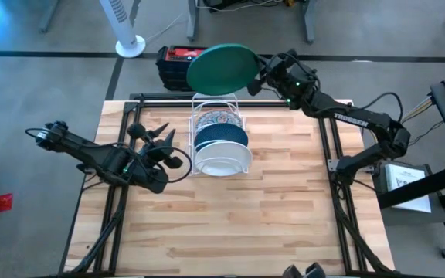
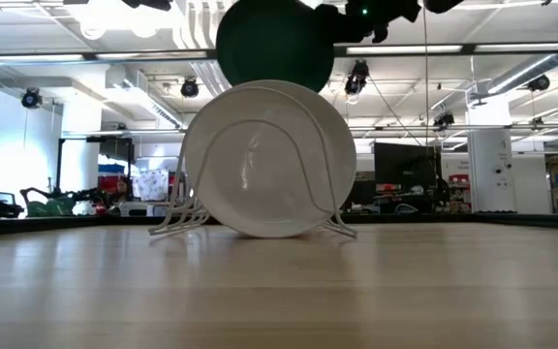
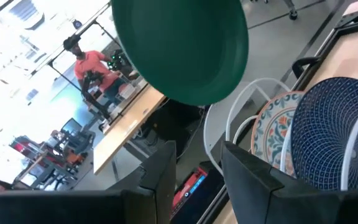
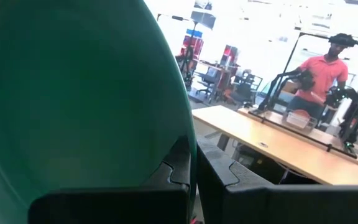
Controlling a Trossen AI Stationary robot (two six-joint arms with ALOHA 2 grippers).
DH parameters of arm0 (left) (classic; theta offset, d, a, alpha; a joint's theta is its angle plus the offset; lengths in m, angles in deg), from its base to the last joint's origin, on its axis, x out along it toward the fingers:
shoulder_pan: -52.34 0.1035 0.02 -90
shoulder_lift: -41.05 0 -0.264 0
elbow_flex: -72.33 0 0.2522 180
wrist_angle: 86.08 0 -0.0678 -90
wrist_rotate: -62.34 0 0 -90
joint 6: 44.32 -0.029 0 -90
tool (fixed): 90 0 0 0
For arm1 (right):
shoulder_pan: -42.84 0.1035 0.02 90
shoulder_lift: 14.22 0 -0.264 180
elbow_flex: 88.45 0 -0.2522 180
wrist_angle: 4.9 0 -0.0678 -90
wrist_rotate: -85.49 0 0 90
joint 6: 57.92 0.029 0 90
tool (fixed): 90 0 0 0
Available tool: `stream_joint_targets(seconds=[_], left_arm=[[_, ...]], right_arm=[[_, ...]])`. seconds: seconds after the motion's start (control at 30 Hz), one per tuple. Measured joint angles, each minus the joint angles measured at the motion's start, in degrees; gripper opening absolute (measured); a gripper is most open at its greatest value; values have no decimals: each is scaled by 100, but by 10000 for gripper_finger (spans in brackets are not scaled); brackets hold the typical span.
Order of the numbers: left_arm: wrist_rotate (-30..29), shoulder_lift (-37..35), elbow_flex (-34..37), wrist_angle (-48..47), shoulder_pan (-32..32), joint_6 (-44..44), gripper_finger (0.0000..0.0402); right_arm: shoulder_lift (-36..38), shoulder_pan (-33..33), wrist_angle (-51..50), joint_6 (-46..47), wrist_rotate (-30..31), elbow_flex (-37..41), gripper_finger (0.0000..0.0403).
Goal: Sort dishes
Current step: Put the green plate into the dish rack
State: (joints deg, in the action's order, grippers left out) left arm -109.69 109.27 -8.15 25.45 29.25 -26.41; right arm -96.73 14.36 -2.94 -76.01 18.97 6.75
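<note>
Jaws of the right gripper (image 1: pixel 259 77) pinch the green dish's (image 1: pixel 222 68) rim, holding it above the rack (image 1: pixel 216 103). Left gripper (image 1: pixel 161 147) jaws stand open above the desk (image 1: pixel 284 208).

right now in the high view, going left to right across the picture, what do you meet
left gripper waiting beside the rack → white wire rack holding three dishes → green dish held up behind the rack → right gripper clamped on the green dish's rim
</note>
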Motion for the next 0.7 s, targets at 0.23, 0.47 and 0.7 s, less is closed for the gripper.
stream_joint_targets(seconds=[0.23, 0.47, 0.7], left_arm=[[1, -84, 0, -399, 0, 388, 116], [7, -86, 11, -499, 0, 527, 116], [51, -86, 60, -679, 0, 821, 116]], right_arm=[[-123, 21, 21, 164, 2, 0, 0], [-393, 116, 6, 176, 48, 0, 0], [-586, 241, -13, 178, 94, 2, 0]])
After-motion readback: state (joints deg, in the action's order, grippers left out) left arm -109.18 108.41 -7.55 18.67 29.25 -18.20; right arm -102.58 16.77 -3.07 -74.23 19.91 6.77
